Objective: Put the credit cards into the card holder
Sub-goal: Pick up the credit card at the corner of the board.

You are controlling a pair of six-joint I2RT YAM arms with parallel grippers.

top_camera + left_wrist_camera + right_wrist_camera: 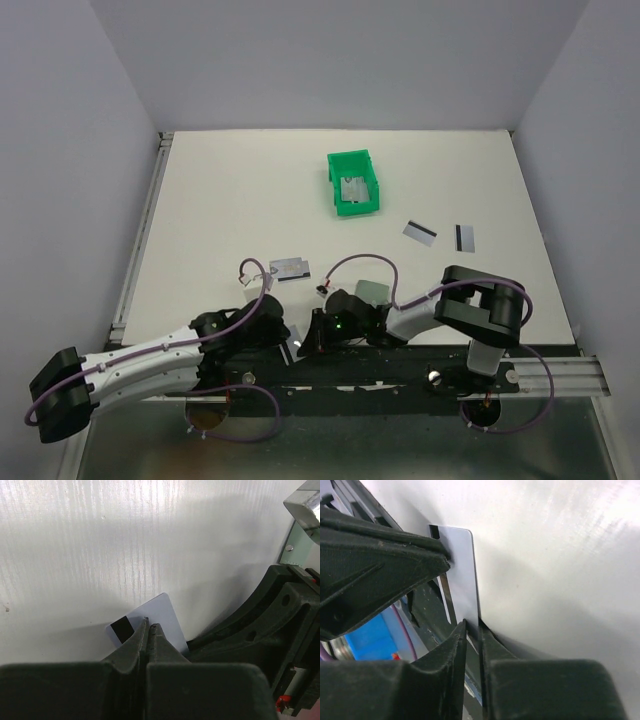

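Right wrist: right claw [472, 626] and left claw [148, 624] grip one card [462, 572].

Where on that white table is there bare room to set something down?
Bare: the white table left of the bright green plastic bin, and the far strip beyond the bin. Crowded: the near edge, where the left gripper and right gripper pinch one silvery card beside the grey-green card holder; two striped cards lie near-right of the bin.

Bright, even light, soft shadows, sheen on the white table [560, 525], wrist-view foregrounds slightly blurred
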